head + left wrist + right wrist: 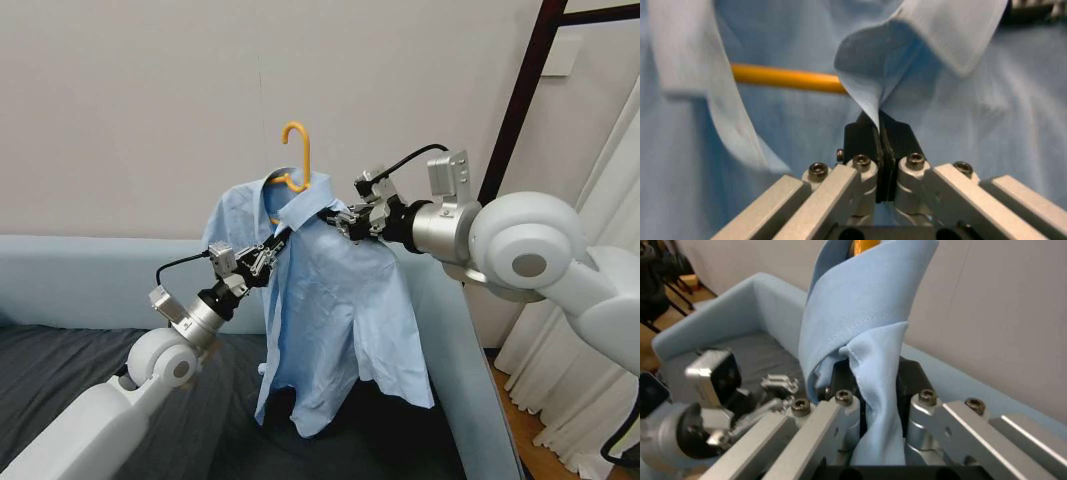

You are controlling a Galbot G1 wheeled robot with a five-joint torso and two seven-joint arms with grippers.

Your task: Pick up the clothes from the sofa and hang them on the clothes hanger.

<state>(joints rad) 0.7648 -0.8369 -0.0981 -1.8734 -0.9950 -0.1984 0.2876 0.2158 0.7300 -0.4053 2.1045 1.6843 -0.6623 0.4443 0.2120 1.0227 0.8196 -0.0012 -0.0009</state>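
Light: soft, even, moderately bright.
Shadows: faint, in shirt (330, 300) folds.
Glare: mild sheen on right arm shell (525, 245).

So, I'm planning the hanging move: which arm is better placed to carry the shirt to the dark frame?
Probably right: the right gripper, shut on the shirt by the orange hanger, is nearer the dark frame. The left gripper, also shut on it, is farther off.

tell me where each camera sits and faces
Head view: on the robot's head, looking down at the light blue cloth shirt on the orange plastic hanger; both arms show.
Left wrist view: behind the left end effector, facing the shirt fabric it pinches.
Right wrist view: behind the right end effector, facing its gripped shirt fold, pale blue sofa beyond.
Shared: all three show the shirt.
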